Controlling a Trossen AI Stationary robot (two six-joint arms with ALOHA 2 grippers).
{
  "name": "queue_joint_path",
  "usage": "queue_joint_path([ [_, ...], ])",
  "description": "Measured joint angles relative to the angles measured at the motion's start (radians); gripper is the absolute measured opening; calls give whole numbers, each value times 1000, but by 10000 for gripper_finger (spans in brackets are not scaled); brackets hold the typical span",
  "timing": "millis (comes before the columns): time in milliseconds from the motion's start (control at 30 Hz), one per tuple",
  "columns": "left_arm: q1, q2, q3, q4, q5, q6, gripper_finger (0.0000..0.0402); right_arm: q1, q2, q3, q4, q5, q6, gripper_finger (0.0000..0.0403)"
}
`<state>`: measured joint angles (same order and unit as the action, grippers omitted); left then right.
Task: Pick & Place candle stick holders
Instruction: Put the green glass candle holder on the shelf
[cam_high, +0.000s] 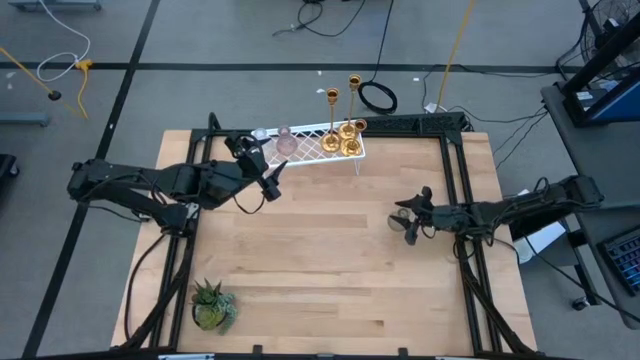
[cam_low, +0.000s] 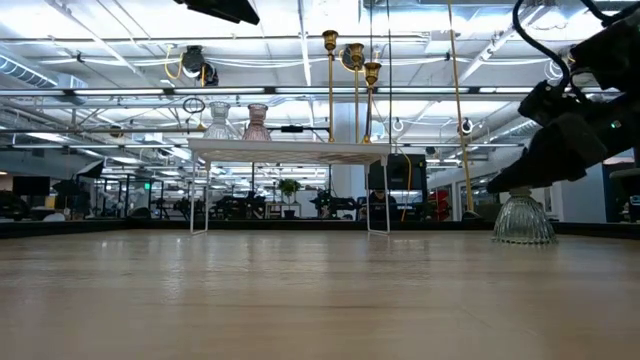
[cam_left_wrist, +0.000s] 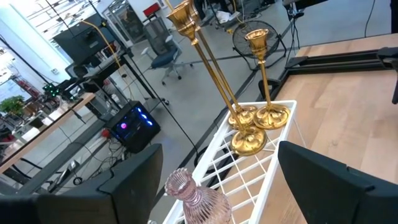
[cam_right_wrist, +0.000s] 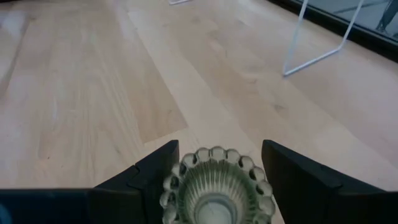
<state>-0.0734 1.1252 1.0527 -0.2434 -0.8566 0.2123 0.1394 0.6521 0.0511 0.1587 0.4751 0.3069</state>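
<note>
A white wire rack (cam_high: 312, 132) at the table's far edge carries a clear glass holder (cam_high: 260, 134), a pink glass holder (cam_high: 285, 143) and three tall gold holders (cam_high: 349, 131). My left gripper (cam_high: 270, 173) is open and empty just near-left of the rack; the pink holder (cam_left_wrist: 196, 200) stands on the rack ahead of its fingers. A greenish glass holder (cam_low: 522, 220) stands by its wide base on the table at the right. My right gripper (cam_high: 405, 222) is closing on it. My right gripper has the greenish holder's upper part (cam_right_wrist: 214, 180) between its two fingers, one finger on each side. The fingers come from the table's right, slanting down. The holder stands upright with its base (cam_low: 522, 238) on the table.
A spiky green potted plant (cam_high: 212, 305) stands near the table's near left corner. The rack stands on thin white legs (cam_low: 368, 190) above the tabletop. Bare wood lies across the middle of the table (cam_high: 320, 260). Black frame rails run along the left and right edges.
</note>
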Motion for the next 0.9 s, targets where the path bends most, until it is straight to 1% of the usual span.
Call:
queue_joint_path([
  [133,0,0,0,0,0,0,326,0,1,-9,-3,0,9,201],
  [300,0,0,0,1,1,0,326,0,2,-10,-19,-3,9,148],
  [433,0,0,0,1,2,0,326,0,19,-11,-9,-2,19,147],
  [533,0,0,0,1,2,0,326,0,38,-11,32,-1,20,147],
  [733,0,0,0,9,2,2,326,0,106,-12,269,-1,-21,148],
  [900,0,0,0,9,2,2,326,0,196,-12,527,-1,-91,147],
])
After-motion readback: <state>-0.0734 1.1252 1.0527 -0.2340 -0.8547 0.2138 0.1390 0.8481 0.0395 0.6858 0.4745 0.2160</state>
